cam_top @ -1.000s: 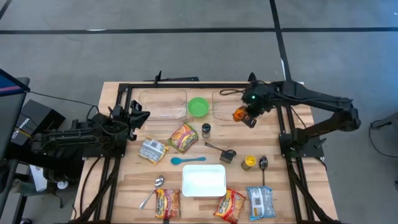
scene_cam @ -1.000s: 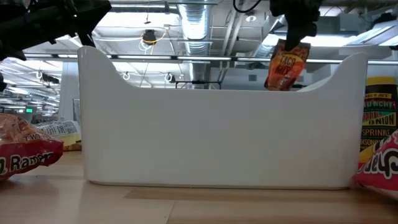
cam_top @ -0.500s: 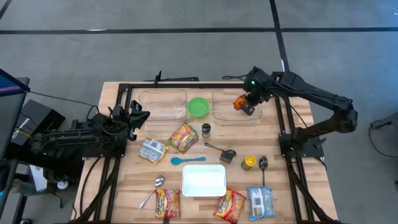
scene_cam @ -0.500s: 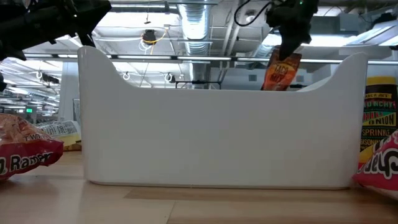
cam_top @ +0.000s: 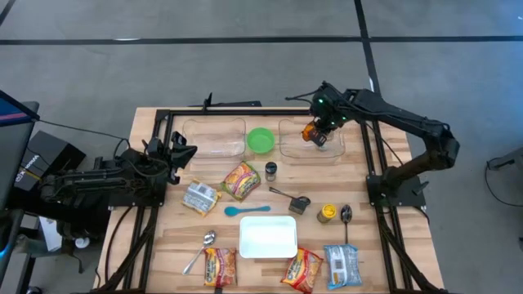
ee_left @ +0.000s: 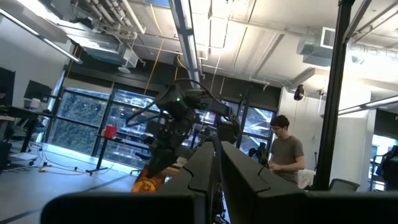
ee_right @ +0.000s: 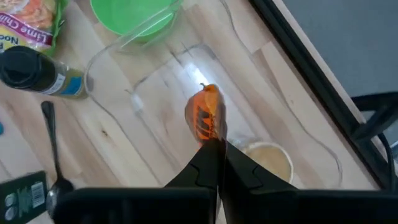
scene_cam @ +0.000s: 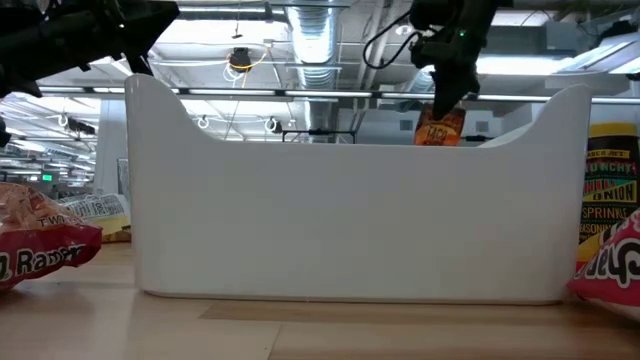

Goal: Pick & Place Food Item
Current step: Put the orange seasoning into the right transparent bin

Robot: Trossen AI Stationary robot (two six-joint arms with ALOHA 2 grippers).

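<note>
My right gripper [cam_top: 321, 131] is shut on an orange food packet [cam_top: 312, 132] over the clear container [cam_top: 311, 152] at the table's far right. The packet shows in the right wrist view [ee_right: 205, 115] and in the low view [scene_cam: 437, 125], hanging below the gripper [scene_cam: 444, 95]. My left gripper [cam_top: 184, 153] is shut and empty, raised at the table's left side; its fingers show closed together in the left wrist view [ee_left: 217, 163]. My right gripper pinches the orange packet's upper edge [ee_right: 212, 135] between its two fingers, which come from above and point down. The packet hangs below the fingers, lifted clear, over the clear container.
A second clear container [cam_top: 214, 137] and a green bowl [cam_top: 261, 140] sit at the far side. Noodle packets [cam_top: 241, 180], a dark bottle [cam_top: 270, 171], spoons, a blue spoon [cam_top: 245, 210], a yellow jar [cam_top: 327, 213] and a white tray [cam_top: 268, 237] lie nearer. A person stands in the room beyond [ee_left: 286, 155].
My right gripper has gone toward the table's far-left, from beside the clear container's right end to over its middle, carrying the orange packet, which still hangs below it and has dropped a little lower.
</note>
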